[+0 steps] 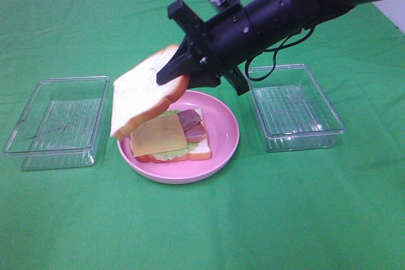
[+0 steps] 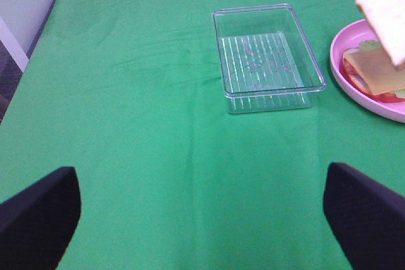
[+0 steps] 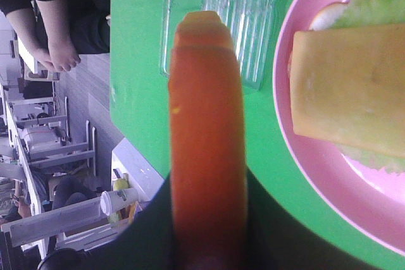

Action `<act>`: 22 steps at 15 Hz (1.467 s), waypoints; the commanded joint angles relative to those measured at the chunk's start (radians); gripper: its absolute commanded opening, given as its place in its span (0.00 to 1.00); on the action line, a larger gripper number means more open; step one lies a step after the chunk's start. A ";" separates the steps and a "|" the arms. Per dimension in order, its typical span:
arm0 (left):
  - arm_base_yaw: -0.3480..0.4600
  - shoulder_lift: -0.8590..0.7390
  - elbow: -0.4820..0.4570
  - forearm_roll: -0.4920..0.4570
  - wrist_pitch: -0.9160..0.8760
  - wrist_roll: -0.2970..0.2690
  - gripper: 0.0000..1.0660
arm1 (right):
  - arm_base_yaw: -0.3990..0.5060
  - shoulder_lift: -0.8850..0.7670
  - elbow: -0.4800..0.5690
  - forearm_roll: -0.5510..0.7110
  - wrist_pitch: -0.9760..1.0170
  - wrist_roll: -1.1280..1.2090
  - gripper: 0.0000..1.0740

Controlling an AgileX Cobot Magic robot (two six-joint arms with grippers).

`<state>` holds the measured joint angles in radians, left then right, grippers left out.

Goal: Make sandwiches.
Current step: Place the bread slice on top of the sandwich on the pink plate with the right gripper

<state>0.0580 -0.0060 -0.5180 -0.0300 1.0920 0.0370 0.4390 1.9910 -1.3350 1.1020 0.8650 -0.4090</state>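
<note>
On the pink plate point(image 1: 223, 132) lies an open sandwich stack: a bottom bread slice point(image 1: 200, 152), pale lettuce, bacon strips point(image 1: 192, 124) and a yellow cheese slice point(image 1: 158, 135) on top. My right gripper point(image 1: 174, 71) reaches in from the upper right and is shut on another bread slice point(image 1: 140, 97), held tilted just above the stack's left side. The right wrist view shows that slice's orange crust point(image 3: 207, 143) edge-on, with the cheese point(image 3: 348, 86) and plate point(image 3: 297, 175) beyond. My left gripper point(image 2: 202, 219) hangs open and empty over bare cloth; its fingers point(image 2: 38, 219) stand wide apart.
A clear plastic tray point(image 1: 57, 121) stands empty left of the plate, and another clear tray point(image 1: 294, 107) stands right of it. Green cloth covers the table. The left tray point(image 2: 269, 55) lies ahead of my left gripper. A person stands beyond the table edge in the right wrist view.
</note>
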 commanded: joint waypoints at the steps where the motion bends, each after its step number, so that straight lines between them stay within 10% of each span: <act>1: -0.001 -0.013 0.003 0.000 -0.015 -0.001 0.92 | 0.006 0.063 0.005 0.036 -0.027 -0.023 0.00; 17: -0.001 -0.013 0.003 0.000 -0.015 -0.001 0.92 | 0.006 0.123 0.005 0.015 -0.115 -0.007 0.00; 22: -0.001 -0.013 0.003 0.003 -0.015 -0.001 0.92 | 0.005 0.120 0.005 -0.077 -0.112 0.051 0.51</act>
<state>0.0580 -0.0060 -0.5180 -0.0280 1.0910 0.0370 0.4470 2.1120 -1.3330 1.0310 0.7490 -0.3700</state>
